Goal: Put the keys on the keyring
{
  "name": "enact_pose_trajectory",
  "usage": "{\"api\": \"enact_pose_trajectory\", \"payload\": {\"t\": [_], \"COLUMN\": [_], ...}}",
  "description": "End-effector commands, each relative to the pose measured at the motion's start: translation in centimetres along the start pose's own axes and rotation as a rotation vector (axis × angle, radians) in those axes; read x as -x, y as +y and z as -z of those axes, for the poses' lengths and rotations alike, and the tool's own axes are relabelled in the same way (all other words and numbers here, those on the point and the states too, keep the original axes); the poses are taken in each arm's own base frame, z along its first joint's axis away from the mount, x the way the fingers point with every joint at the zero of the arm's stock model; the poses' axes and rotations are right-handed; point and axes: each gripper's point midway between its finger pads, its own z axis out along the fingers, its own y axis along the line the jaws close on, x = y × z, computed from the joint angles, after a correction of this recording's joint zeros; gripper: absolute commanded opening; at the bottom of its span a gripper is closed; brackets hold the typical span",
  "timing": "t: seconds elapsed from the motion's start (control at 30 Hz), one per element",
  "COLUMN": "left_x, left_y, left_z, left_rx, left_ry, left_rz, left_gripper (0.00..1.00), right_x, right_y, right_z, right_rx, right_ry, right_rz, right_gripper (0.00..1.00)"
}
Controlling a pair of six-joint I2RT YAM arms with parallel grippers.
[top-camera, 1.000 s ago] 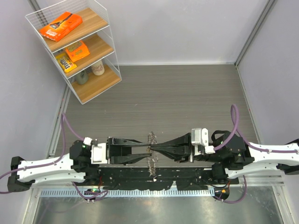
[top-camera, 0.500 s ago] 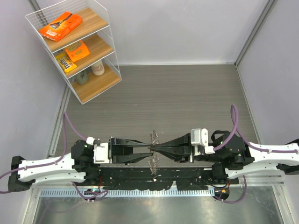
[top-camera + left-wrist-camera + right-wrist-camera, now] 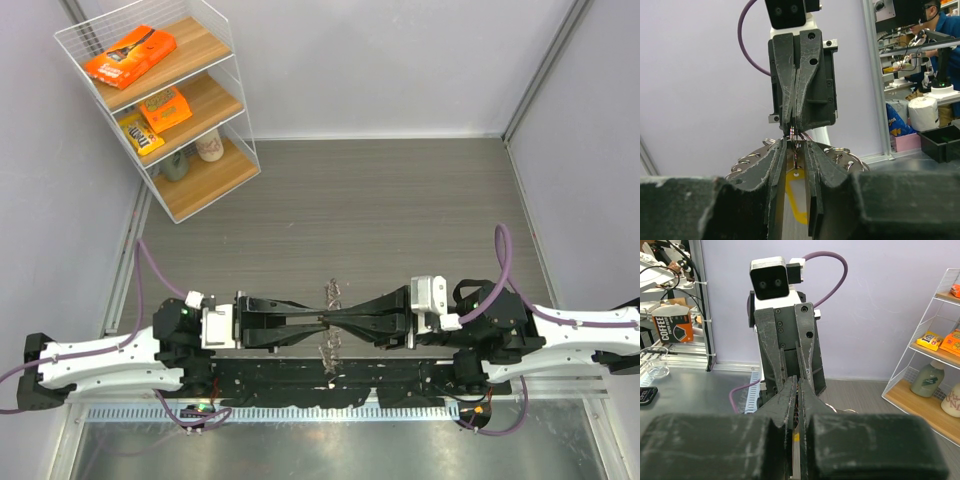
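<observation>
Running near-to-far lengthwise: keyring (image 3: 330, 293), pinched in closed fingers of right gripper (image 3: 793, 129); left gripper (image 3: 795, 150) fingers slightly apart, narrower than a second ago.

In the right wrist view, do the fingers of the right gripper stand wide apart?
No, the right gripper has its fingers pressed almost together, with only a thin slit between them.

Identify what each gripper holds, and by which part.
The right gripper is shut on the keyring, pinching it about midway so it droops on both sides. The left gripper has its jaws slightly apart around it; no hold shows.
</observation>
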Motion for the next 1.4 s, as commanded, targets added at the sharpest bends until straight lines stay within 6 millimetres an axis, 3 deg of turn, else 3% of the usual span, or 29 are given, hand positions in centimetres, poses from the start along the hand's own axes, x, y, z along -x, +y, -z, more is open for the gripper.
{"api": "enact_pose_trajectory", "payload": {"t": [0.0,0.27,0.37,0.73,0.83,0.9,1.17,1.37], "left_x": [1.6,1.3,1.3,1.2,1.4,1.3,0.7,0.3], "left_y": [0.4,0.5,0.6,1.0,1.1,1.1,0.7,0.6], "left_z": [-0.8,-1.2,-1.5,-1.4,-1.1,-1.0,-0.9,-0.9], "left_rx": [0.006,0.004,0.0,0.022,0.025,0.028,0.011,0.006], "left_ry": [-0.039,-0.014,0.005,0.043,0.049,0.063,0.11,0.137], "left_rz": [-0.004,0.004,0.009,0.002,0.002,0.009,0.033,0.05], "left_gripper": [0.25,0.18,0.0,0.0,0.0,0.0,0.0,0.0], "right_x": [2.6,2.5,2.3,1.3,1.9,2.2,2.4,2.2], "right_y": [0.1,0.4,0.6,0.8,1.3,1.2,0.2,-0.2], "right_z": [-0.7,-1.0,-1.2,-1.2,-0.8,-0.4,1.1,2.2], "right_rx": [0.013,0.033,0.039,0.058,0.091,0.086,0.039,0.017], "right_ry": [-0.07,-0.063,-0.054,0.014,0.008,0.005,0.019,0.047], "right_rz": [0.004,0.008,0.009,0.02,0.018,0.013,0.005,-0.018], "right_gripper": [0.06,0.06,0.06,0.06,0.06,0.08,0.34,0.41]}}
